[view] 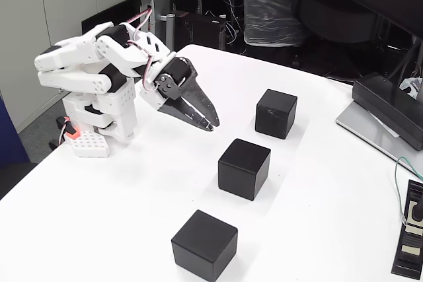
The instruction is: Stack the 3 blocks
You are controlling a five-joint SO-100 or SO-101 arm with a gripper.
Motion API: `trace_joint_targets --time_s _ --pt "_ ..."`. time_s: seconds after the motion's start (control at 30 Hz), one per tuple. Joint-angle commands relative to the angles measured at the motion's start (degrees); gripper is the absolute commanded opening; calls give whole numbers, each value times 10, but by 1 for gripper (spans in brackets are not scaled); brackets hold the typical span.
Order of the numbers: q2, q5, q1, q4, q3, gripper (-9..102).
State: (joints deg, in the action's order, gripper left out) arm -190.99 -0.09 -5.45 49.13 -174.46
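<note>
Three matte black cubes stand apart on the white table [317, 216] in a diagonal row. The far cube [276, 113] is at the upper right, the middle cube [244, 168] sits below it, and the near cube [204, 244] is by the front edge. My gripper [211, 124] hangs above the table to the left of the far and middle cubes, pointing down and right. Its dark fingers lie together with nothing between them. The white arm is folded back over its base [99, 120] at the left.
A flat dark grey device [390, 107] with a sloped top rests on a grey slab at the table's right edge. A black strip with a thin cable [411, 236] lies at the lower right. Chairs and clutter stand behind the table.
</note>
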Motion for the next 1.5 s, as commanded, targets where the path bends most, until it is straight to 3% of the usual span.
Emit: trace_joint_targets --time_s 0.0,0.2,0.5,0.7,1.1,1.47 --pt "-1 -55 -1 -5 8 13" --pt "-2 -106 4 -6 9 23" --pt "3 -111 4 1 138 25" --pt "57 -113 -1 97 248 25" --pt "397 -107 4 163 504 25" --pt "626 -107 4 259 618 29"
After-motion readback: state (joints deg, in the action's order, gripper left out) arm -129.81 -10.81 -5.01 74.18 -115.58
